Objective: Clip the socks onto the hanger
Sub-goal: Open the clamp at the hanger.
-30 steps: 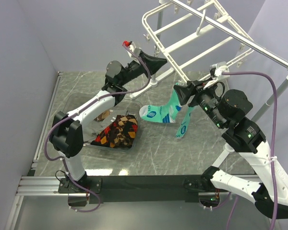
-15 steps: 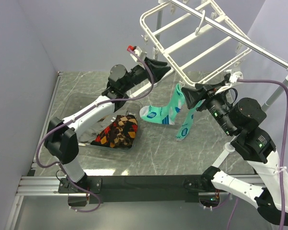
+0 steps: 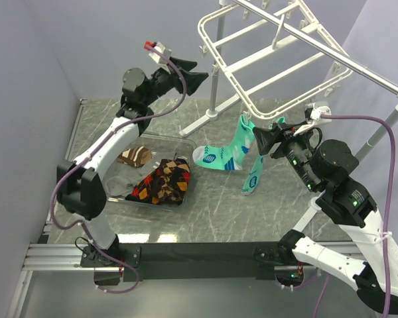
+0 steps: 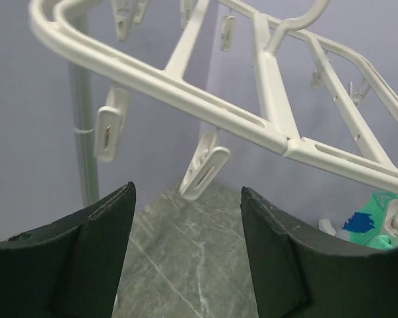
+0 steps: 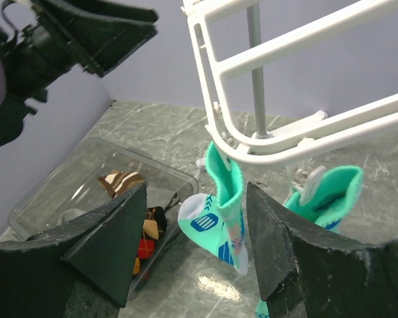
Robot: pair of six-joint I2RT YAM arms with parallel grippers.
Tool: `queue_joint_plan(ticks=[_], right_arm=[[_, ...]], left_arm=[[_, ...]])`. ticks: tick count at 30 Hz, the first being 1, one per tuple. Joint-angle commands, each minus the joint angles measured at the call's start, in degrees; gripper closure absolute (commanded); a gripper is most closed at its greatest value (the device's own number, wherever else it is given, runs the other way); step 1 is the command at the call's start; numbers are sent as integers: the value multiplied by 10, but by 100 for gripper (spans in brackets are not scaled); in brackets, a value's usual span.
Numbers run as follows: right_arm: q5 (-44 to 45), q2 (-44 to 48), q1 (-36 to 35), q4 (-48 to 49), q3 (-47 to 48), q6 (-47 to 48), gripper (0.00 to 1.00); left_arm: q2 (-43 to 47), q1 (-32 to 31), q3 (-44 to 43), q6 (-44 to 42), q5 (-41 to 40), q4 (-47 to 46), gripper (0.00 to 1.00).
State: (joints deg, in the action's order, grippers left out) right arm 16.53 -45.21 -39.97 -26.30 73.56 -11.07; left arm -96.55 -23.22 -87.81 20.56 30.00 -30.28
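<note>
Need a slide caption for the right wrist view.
Open right gripper faces two mint-green socks hanging from the white hanger, argyle socks in the clear bin below.

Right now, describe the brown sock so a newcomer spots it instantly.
Start at the clear tray on the left of the table. At its far end lies a small sock, brown and cream, unlike the larger black, red and orange argyle sock beside it.

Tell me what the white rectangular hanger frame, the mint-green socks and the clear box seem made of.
White rectangular hanger frame: likely plastic, smooth, slightly glossy, with moulded grooves.
Mint-green socks: soft knit fabric, ribbed cuff, hanging limp.
Clear box: probably thin transparent plastic; its contents show through.
</note>
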Motion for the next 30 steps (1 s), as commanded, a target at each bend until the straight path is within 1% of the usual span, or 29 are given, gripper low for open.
queue_joint_plan(ticks=[1,8,16,19,22,24,25,26,28,29,30], right_arm=[[13,8,2,7,-1,-1,31],[17,3,2,7,-1,4,31],[7,-1,2,20,-3,5,31],[5,-1,2,20,-3,5,31],[7,-2,2,20,-3,5,31],[6,-1,2,19,-3,5,31],[6,0,2,20,-3,4,31],[7,3,2,20,-4,4,31],[4,8,2,22,-10,0,31],[3,9,2,25,-11,0,31],[3,10,2,25,-15,-3,31]], left_arm=[[-43,-8,-67,-35,82,10,30],[-81,-9,-99,-35,102,-27,27],[-124,-24,-148,-29,112,-38,28],[-134,-33,-159,-30,101,-43,31],[-145,-44,-177,-33,96,-43,36],[-155,-52,-185,-33,97,-44,44],[-157,-54,-191,-33,94,-44,51],[-158,-56,-192,-33,91,-43,65],[-154,-61,-180,-30,83,-50,76],[-145,-63,-171,-21,79,-65,83],[-139,-67,-160,-17,74,-75,85]])
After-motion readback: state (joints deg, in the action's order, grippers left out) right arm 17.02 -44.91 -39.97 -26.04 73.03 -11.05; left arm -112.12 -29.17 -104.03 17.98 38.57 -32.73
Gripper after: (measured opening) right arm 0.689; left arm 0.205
